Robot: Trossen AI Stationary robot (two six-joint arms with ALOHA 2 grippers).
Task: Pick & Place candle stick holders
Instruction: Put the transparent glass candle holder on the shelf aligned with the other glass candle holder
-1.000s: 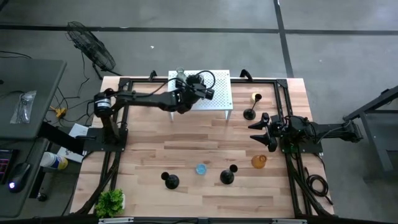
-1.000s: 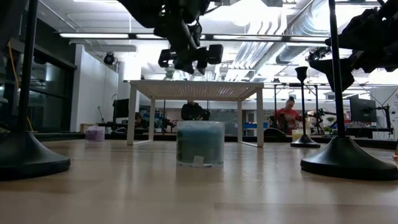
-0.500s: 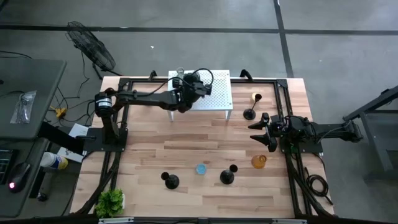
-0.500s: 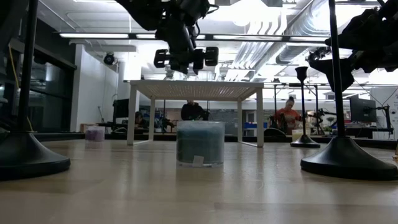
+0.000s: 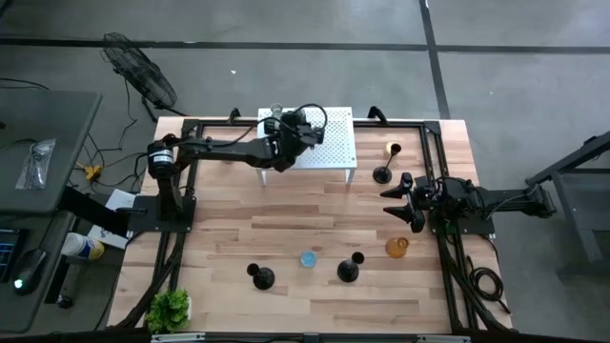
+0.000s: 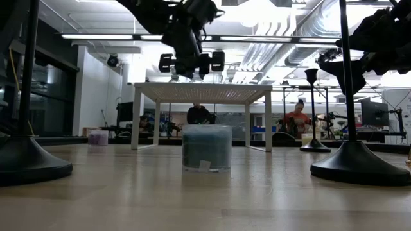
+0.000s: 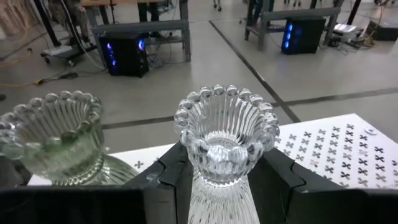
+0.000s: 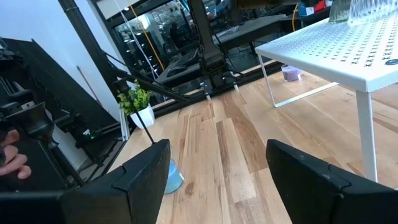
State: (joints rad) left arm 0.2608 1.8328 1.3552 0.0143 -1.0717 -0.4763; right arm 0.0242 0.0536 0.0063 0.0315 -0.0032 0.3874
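A clear ribbed glass cup (image 7: 225,134) with a beaded rim is sitting clamped between the two dark fingers (image 7: 171,180) of the left claw (image 5: 283,127), which is hovering over the far left part of the white perforated stand (image 5: 335,143); in the left wrist view the cup is standing upright above the stand's top. Just beside it a greenish glass cup (image 7: 55,137) of the same beaded shape is resting on the stand. In the low view the left claw (image 6: 191,62) is hanging just above the stand's top (image 6: 202,92). Nearer the front of the wooden surface (image 5: 286,219) a blue glass cup (image 5: 307,258) is standing between two black holders, one to its left (image 5: 261,277) and one to its right (image 5: 349,269), and an amber cup (image 5: 396,248) is sitting further right. A third black holder (image 5: 382,173) is standing just right of the stand, with a yellow cup (image 5: 393,151) behind it. A purple cup (image 6: 98,137) is showing in the low view, far back on the left. The right claw (image 5: 398,200) is waiting at the right side of the surface, between the third holder and the amber cup, its fingers (image 8: 140,180) standing wide apart with nothing between them. A small green plant (image 5: 169,308) is sitting at the front left corner.
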